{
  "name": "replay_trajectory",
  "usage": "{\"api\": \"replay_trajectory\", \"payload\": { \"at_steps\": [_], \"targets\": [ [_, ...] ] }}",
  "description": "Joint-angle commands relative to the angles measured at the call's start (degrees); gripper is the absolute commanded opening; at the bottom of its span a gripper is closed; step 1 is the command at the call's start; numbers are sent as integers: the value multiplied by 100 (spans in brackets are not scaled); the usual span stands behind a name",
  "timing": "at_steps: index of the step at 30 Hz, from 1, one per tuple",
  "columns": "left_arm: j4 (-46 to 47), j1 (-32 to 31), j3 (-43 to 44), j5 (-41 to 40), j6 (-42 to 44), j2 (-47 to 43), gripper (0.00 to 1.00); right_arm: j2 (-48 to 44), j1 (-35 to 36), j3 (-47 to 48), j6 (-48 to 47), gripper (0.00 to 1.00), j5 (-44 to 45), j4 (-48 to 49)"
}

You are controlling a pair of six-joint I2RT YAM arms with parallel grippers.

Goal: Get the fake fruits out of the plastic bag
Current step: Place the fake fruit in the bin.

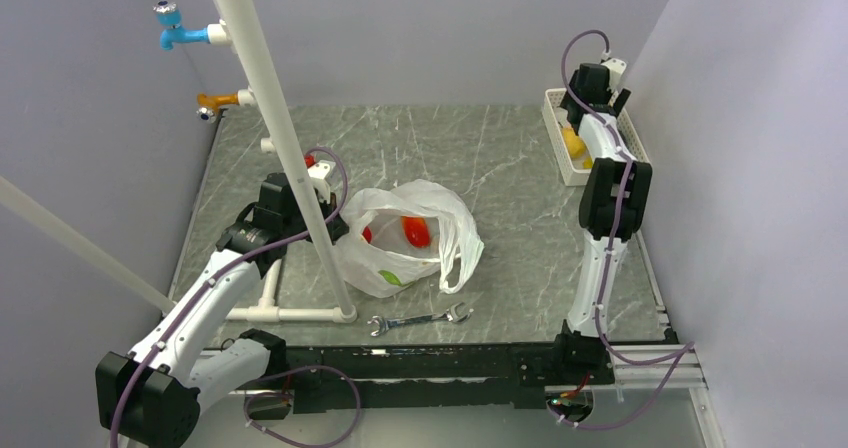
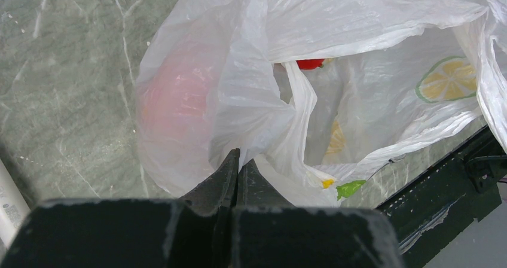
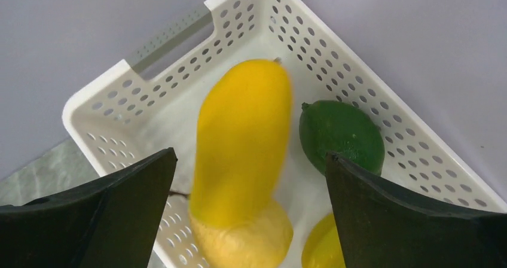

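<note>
The plastic bag [image 1: 400, 243] lies crumpled near the middle of the grey marbled table [image 1: 500, 158], its mouth gaping upward and its loop handles trailing toward the right. A red fruit [image 1: 417, 231] shows inside the opening, and in the left wrist view a pinkish round shape [image 2: 179, 97] shows dimly through the film on the bag's left side.

The left gripper [image 2: 238, 160] sits at the bag's left edge, just behind a slanted white pipe [image 1: 290, 158]. Its fingers are pressed together, with a fold of the bag's rim pinched at their tips.

The right gripper [image 3: 250, 154] hangs well apart from the bag, over the white perforated basket [image 3: 107, 82] at the far right corner of the table. Its fingers are spread wide and hold nothing. Between them, a long yellow fruit [image 3: 242, 142] appears slightly blurred above the basket floor. A green lime [image 3: 341, 133] rests just to its right, and another yellow fruit [image 3: 323, 247] shows at the bottom edge.

A metal wrench [image 1: 418, 320] lies on the table near the front edge, just in front of the bag.
</note>
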Motion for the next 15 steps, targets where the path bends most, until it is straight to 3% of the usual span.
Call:
{"api": "replay_trajectory", "payload": {
  "at_steps": [1, 5, 9, 15],
  "targets": [
    [206, 28, -7, 133, 20, -12, 0, -45, -17, 356, -161, 99, -75, -447],
    [235, 38, -18, 161, 14, -10, 0, -854, 44, -1060, -37, 99, -150, 379],
    [249, 35, -12, 249, -8, 50, 0, -1386, 257, -1497, 123, 99, -329, -27],
    [266, 67, -8, 245, -13, 48, 0, -3024, 1045, -3729, 649, 99, -2248, 965]
  ]
}}
